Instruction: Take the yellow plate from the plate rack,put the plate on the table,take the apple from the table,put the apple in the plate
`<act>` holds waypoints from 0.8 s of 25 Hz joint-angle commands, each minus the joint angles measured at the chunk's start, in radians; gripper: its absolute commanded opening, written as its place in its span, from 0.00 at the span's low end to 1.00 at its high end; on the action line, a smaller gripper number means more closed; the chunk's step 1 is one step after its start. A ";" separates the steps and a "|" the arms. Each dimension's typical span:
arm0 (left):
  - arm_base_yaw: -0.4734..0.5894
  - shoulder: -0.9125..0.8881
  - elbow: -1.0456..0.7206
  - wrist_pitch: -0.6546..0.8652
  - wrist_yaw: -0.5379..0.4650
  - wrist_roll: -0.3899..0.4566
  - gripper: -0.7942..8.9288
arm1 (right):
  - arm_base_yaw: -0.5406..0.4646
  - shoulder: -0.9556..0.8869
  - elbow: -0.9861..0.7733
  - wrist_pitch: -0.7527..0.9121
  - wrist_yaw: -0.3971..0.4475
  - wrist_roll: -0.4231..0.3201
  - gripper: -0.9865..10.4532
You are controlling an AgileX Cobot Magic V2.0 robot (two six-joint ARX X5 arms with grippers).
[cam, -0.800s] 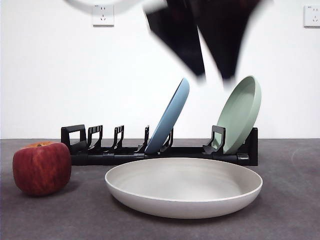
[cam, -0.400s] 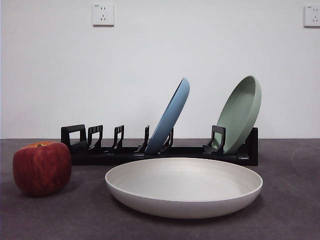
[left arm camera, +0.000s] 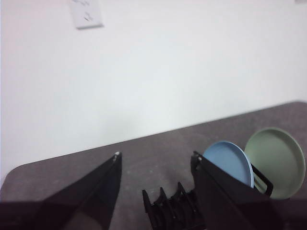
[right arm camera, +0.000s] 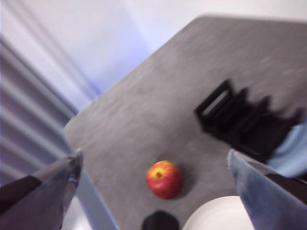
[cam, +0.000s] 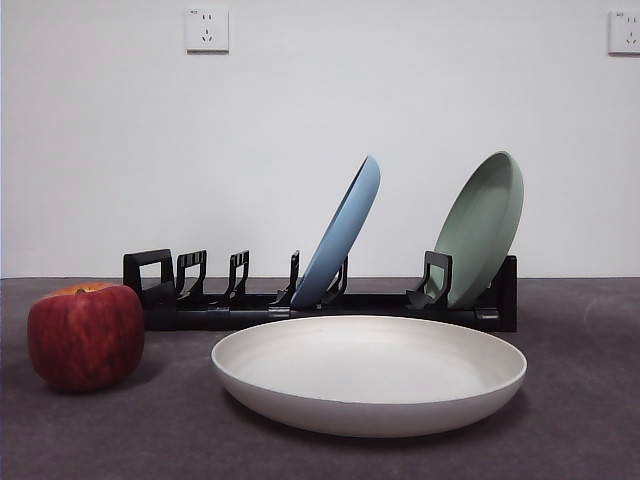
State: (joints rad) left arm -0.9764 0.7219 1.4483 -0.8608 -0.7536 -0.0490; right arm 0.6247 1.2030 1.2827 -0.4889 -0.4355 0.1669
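Nearest you, the yellow plate (cam: 368,374) lies flat on the tabletop (cam: 580,420), face up to receive fruit. The apple (cam: 86,335) stands beside it, untouched. Behind, the plate rack (cam: 330,303) props the blue plate (cam: 342,232) and green plate (cam: 482,226) upright. The right pincer (right arm camera: 153,167), released, looks down over the apple; the left pincer (left arm camera: 156,160), released, waits high.

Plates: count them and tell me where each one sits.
3. The yellow plate lies flat on the table in front of the plate rack. The blue plate and the sage-green plate stand tilted in the rack.
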 commanded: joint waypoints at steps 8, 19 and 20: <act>0.003 -0.058 -0.003 -0.183 -0.004 -0.095 0.34 | 0.254 0.375 0.277 -0.146 0.248 -0.193 0.65; 0.003 -0.058 -0.003 -0.252 -0.003 -0.143 0.34 | 0.351 0.769 0.357 -0.043 0.279 -0.247 0.64; 0.003 -0.058 -0.003 -0.253 -0.003 -0.144 0.34 | 0.351 0.799 0.357 -0.024 0.286 -0.247 0.64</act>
State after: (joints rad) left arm -0.9764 0.6693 1.4483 -1.1141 -0.7532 -0.1848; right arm 0.9741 1.9953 1.6421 -0.5201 -0.1535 -0.0719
